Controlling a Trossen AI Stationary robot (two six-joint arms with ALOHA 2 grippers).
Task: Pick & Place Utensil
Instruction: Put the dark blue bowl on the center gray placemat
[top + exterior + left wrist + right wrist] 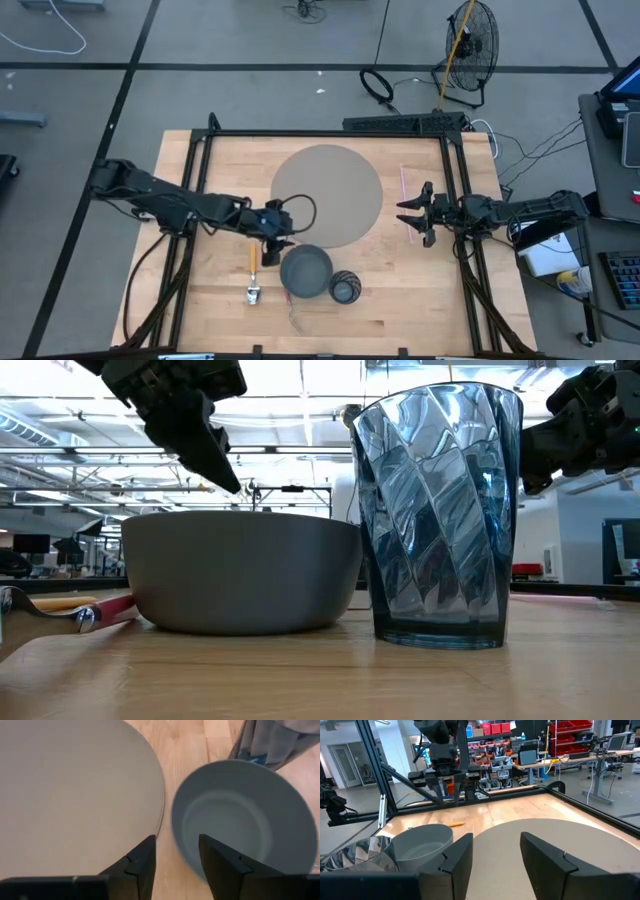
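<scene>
High view: the left gripper (283, 232), fingers apart and empty, hovers between the round mat (328, 195) and grey bowl (306, 271). The utensil (253, 275) lies on the worktop (400, 280) left of the bowl. The right gripper (411, 215) waits open at the mat's right.

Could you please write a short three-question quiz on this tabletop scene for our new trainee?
1. True or false: the left claw holds the spoon.
2. Which object stands beside the grey bowl? A) a mug B) a blue ribbed glass C) a kettle
3. Fill in: the right claw hovers, open, at the edge of the round grey ____.

Key: 1 false, it is open and empty near the bowl, with the spoon on the table; 2 B; 3 mat.
</scene>
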